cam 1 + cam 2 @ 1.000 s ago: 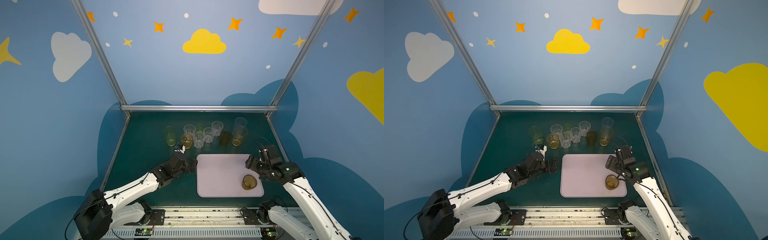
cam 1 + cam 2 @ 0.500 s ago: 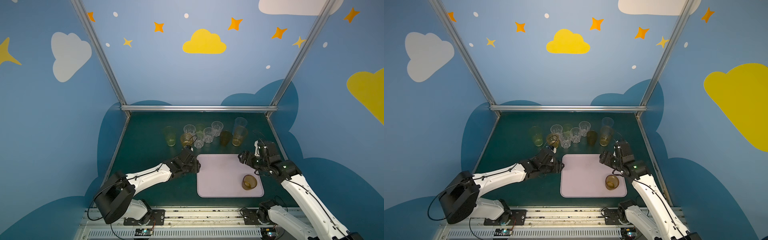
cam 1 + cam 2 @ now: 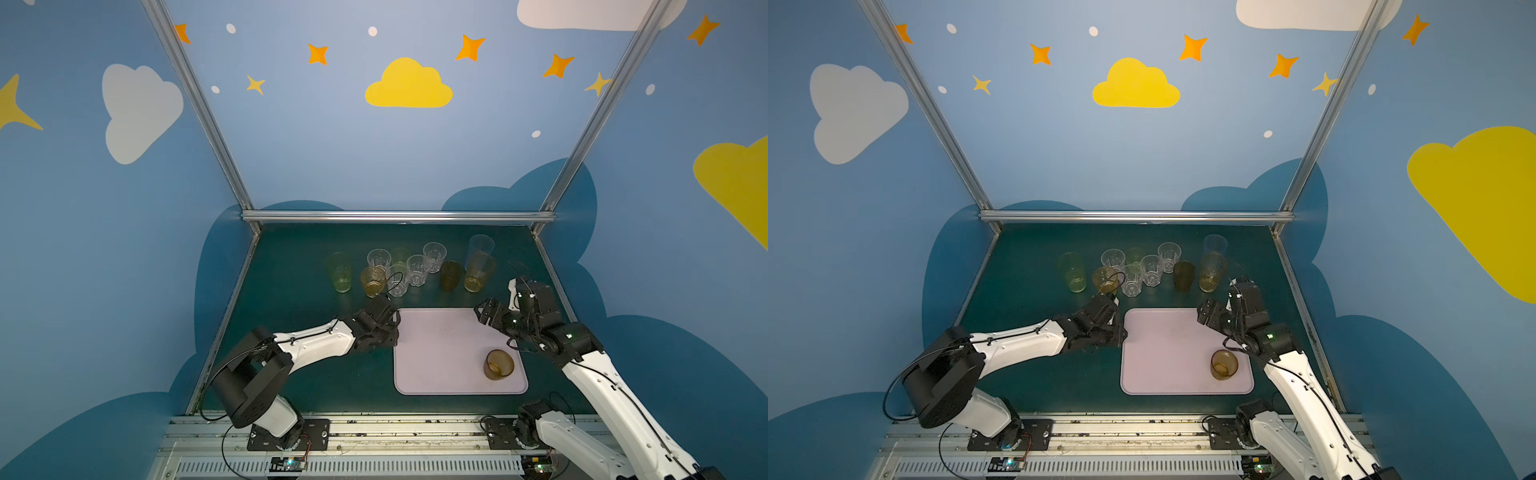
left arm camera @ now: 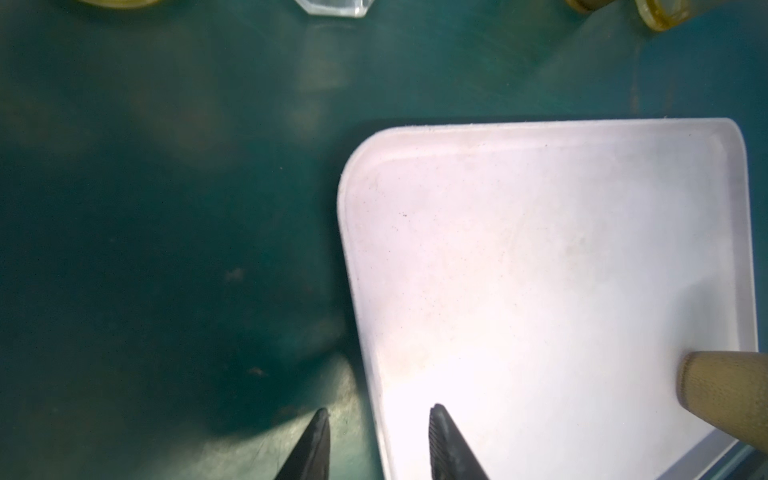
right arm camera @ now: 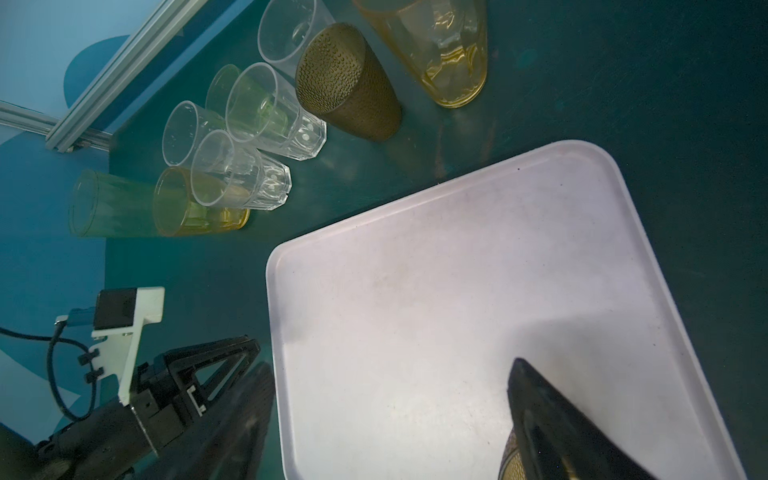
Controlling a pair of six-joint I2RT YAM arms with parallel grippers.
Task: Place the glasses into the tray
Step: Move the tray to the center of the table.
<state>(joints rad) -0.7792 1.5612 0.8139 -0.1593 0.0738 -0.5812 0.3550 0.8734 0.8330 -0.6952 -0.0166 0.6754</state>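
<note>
Eleven glasses and one tray, read left to right from my console. The left gripper (image 4: 378,419) sits low at the left rim of the tray (image 3: 440,353), close to its far left corner. Its jaws are partly spread and straddle that rim, one fingertip (image 4: 313,444) over the table (image 3: 299,332) and its mate over the tray floor, with neither visibly touching the rim.

Ten glasses stand upright in a loose row between the tray and the table's far edge, beyond both pairs of jaws. They are a tall green glass (image 3: 340,272), a short amber glass (image 3: 372,281), four clear faceted glasses (image 3: 417,269) with a short green glass (image 3: 400,254) among them, a dimpled brown glass (image 3: 451,275), a tall amber glass (image 3: 478,272) and, behind it, a tall pale blue glass (image 3: 481,248).

The tray lies toward the table's near edge, right of the middle. The eleventh, a second brown glass (image 3: 498,365), stands inside it at the near right corner. The right gripper (image 3: 492,313) hovers over the tray's far right corner, jaws spread wide and empty.
</note>
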